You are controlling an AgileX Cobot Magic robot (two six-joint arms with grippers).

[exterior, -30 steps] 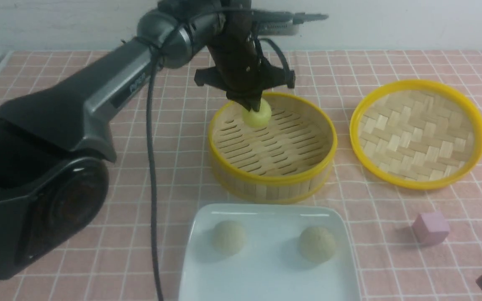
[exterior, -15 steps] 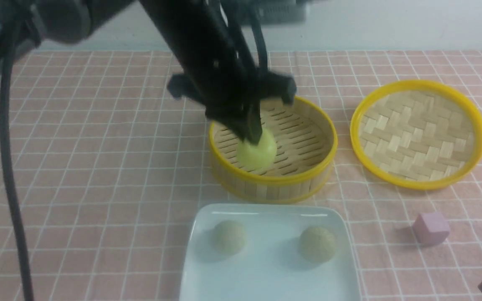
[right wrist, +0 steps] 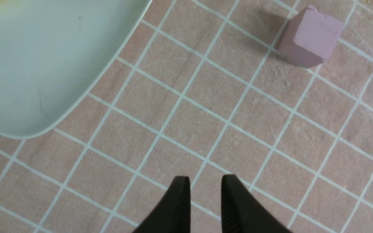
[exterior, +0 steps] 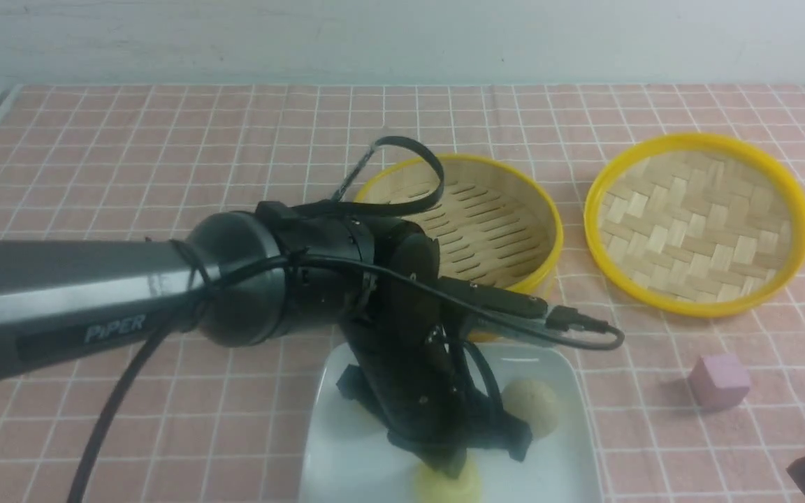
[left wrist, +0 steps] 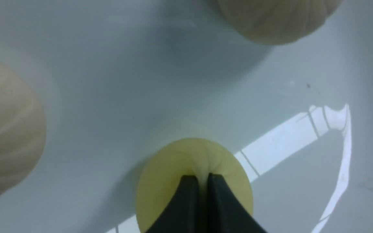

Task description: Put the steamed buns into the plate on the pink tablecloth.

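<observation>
Yellow bun [exterior: 448, 483] near the middle of the plate [exterior: 346, 454], low over the glossy white surface. Cannot tell if it rests there. Left gripper [left wrist: 199, 181] clamped on the bun's top, jaws almost together, pinching a fold of dough. Left arm reaches in from the left and down over the plate.

Two beige buns [left wrist: 5, 129] [left wrist: 270, 19] sit on the plate, apart from each other and from the yellow one. The front view shows only the right-hand one [exterior: 532, 407]; the arm covers the other.

Plate lies on the pink tablecloth [exterior: 165, 154], which has a thin white grid and spans the table. Bright window-like reflection on the glaze in the left wrist view.

Behind the plate: round bamboo steamer [exterior: 493, 230], yellow rim, slatted floor bare. To its right and apart, a woven lid [exterior: 699, 223] with a yellow rim. Small pink cube [exterior: 719, 381] on the cloth right of the plate.

Right gripper [right wrist: 202, 181] over bare cloth near the plate's corner, jaws slightly apart, nothing between them.

Plain pale wall [exterior: 402, 35] along the far edge.
</observation>
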